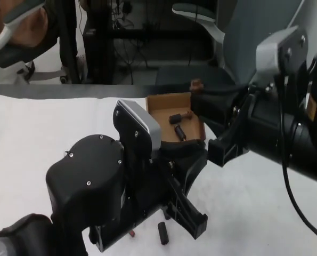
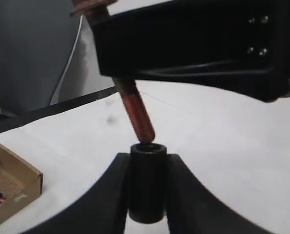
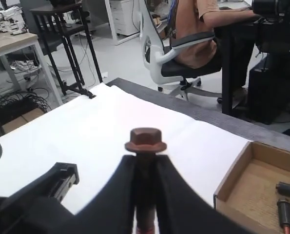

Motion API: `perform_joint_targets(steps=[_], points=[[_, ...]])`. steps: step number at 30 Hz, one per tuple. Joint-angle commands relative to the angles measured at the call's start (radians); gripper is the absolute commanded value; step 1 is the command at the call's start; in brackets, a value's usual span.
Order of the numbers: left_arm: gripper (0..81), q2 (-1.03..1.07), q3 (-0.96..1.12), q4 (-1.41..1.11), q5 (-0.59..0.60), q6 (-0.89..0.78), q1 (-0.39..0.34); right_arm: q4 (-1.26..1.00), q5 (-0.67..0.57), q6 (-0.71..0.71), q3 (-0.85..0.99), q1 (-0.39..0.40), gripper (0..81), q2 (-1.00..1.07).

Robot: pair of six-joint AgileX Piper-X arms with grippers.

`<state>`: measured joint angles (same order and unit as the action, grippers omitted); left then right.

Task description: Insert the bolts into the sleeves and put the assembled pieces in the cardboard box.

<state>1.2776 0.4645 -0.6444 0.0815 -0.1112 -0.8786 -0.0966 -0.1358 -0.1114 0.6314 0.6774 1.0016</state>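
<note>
Bolt tip at the sleeve mouth
Left gripper [image 2: 147, 207] pinches the black sleeve [image 2: 147, 163] upright; right gripper [image 3: 145, 195] clamps the copper bolt [image 2: 137, 114], tilted, just above it. Best to straighten the bolt before pressing.

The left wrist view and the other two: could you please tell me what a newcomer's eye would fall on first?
First, the tilted bolt held by the right gripper, its tip at the mouth of the upright sleeve clamped in the left gripper. Next, the cardboard box farther along the bench, with two dark pieces lying in it.
</note>
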Motion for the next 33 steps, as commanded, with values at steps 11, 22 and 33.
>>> perform_joint_targets(steps=[11,22,33], points=[[1.8,0.007,0.005,-0.079,-0.082,0.007,-0.001,-0.1,-0.011,-0.091,-0.042,0.021,0.6,-0.01],[1.8,0.007,0.005,-0.152,-0.087,0.007,0.045,-0.05,-0.094,-0.124,-0.055,0.038,18.2,-0.027],[1.8,0.007,0.008,-0.116,-0.087,0.111,0.109,0.278,0.117,-0.192,-0.055,0.04,56.1,-0.192]])
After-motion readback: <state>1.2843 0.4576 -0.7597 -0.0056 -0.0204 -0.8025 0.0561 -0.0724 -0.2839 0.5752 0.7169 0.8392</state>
